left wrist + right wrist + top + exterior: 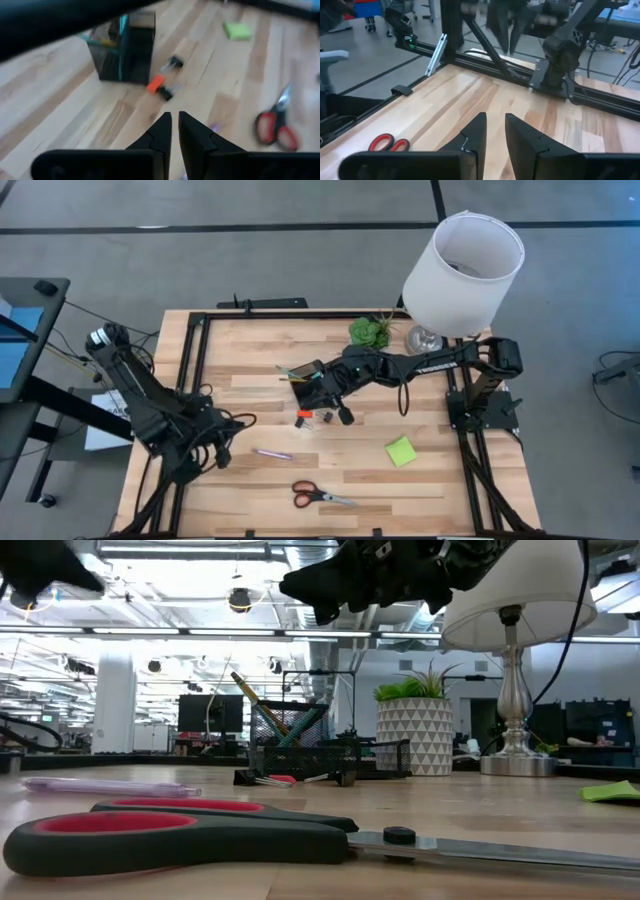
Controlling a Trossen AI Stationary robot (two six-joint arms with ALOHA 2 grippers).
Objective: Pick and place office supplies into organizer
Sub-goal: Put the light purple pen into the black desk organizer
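Low view: organizer behind scissors

Bright overhead ceiling lights with glare in the low view, soft shadows, left wrist view blurred

The red-handled scissors lay flat on the wooden table, far below and in front of the dark right gripper overhead. Almost straight beneath that gripper stood the black mesh organizer, pens leaning inside. A pale purple pen lay lower left.
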